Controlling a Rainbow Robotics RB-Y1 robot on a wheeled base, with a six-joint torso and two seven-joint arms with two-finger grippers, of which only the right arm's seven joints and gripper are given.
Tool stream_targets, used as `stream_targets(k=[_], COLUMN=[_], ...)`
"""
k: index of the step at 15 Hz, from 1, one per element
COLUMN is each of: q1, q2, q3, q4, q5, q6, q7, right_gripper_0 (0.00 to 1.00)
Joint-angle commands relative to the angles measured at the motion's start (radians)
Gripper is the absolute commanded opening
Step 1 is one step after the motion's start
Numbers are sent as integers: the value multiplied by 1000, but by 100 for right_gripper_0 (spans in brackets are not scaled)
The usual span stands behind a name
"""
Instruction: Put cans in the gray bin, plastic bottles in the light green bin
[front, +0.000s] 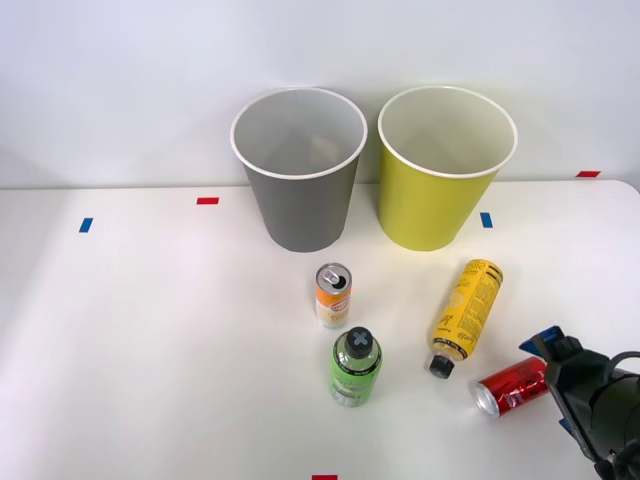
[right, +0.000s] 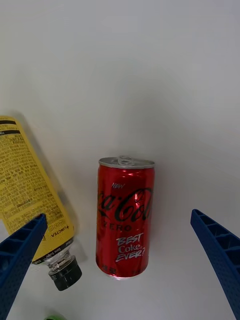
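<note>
Red can (right: 125, 215) lies on its side on the surface (front: 150, 350), near the front right, silver top pointing to the right. Gripper (right: 120, 262) hangs over the can, blue fingers (right: 220, 255) spread wide on either side, nothing held, no contact with the can. Yellow bottle lies just beside the can, black cap toward the robot; one finger overlaps it in the wrist view. Green bottle (front: 356, 366) and orange can (front: 333, 295) stand upright further left, near mid-surface. Gray bin (front: 300, 175) and green bin (front: 440, 175) stand side by side at the back; the gray one seems to hold something pale, which I cannot identify, and nothing is visible in the green one. Judgement: sorting barely begun, all four items out on the surface; red can looks to be first pick, bound for the gray bin. Surface is white, with small red and blue tape marks (front: 207, 201) scattered about; plain white wall behind.
</note>
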Motion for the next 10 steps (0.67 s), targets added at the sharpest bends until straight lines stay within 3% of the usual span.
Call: stream_targets(k=[1,4,10], q1=[-19,-90,-225], q2=[-20,-20,-42], q3=[23,43,90], q4=[2,11,183], q5=[0,-5,-64], q6=[34,132,132], q7=[-90,-122,-151], right_gripper_0=[100,100,100])
